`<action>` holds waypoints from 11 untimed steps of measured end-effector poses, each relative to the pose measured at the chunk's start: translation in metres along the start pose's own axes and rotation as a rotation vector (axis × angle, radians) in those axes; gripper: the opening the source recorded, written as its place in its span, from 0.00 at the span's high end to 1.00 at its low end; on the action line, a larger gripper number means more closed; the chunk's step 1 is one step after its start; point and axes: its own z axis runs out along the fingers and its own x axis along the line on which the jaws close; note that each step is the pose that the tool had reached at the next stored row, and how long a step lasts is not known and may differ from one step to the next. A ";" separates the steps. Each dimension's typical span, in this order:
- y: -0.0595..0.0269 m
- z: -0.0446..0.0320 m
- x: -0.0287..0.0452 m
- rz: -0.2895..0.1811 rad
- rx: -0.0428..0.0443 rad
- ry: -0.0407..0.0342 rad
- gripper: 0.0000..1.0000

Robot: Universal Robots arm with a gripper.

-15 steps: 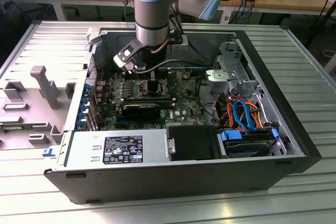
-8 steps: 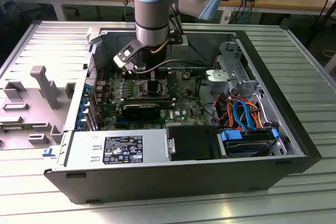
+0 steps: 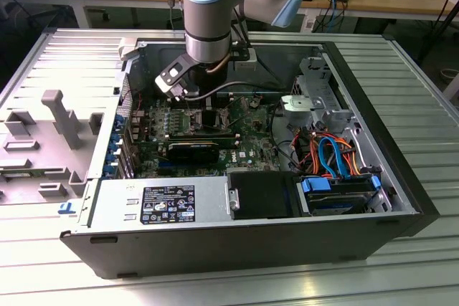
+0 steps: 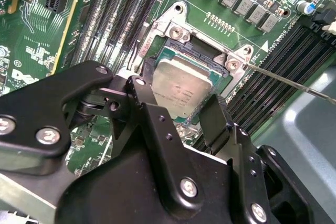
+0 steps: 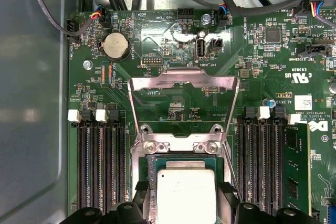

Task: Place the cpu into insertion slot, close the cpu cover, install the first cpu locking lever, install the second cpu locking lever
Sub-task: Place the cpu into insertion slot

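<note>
Two black fingers (image 4: 144, 108) of the gripper (image 4: 176, 103) are drawn in narrow on opposite edges of the chip (image 4: 181, 85). The chip lies flat and straight under the wrist, and it looks set down square inside the socket (image 4: 176, 24). In the first wrist view the cover (image 5: 181, 81) is swung back off the socket, on the side away from the gripper. Memory slots (image 5: 100, 166) run close along both flanks and a thin lever wire (image 4: 289, 83) juts past one corner, so side room is tight.
</note>
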 end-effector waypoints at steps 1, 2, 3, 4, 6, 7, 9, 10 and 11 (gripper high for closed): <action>0.0000 0.0000 0.0000 0.000 0.0000 -0.0001 0.38; 0.0000 0.0001 0.0000 0.000 0.0000 -0.0001 0.38; 0.0000 0.0001 0.0000 0.000 0.0000 0.0000 0.38; 0.0000 0.0001 0.0000 0.000 0.0000 0.0000 0.38; 0.0004 0.0002 0.0005 0.000 -0.0002 0.0003 0.38; 0.0006 0.0001 0.0008 0.000 0.0000 0.0000 0.38; 0.0007 0.0001 0.0009 0.000 0.0000 -0.0001 0.38; 0.0008 -0.0001 0.0009 0.000 0.0000 -0.0001 0.38; 0.0008 -0.0004 0.0010 0.000 -0.0001 0.0000 0.38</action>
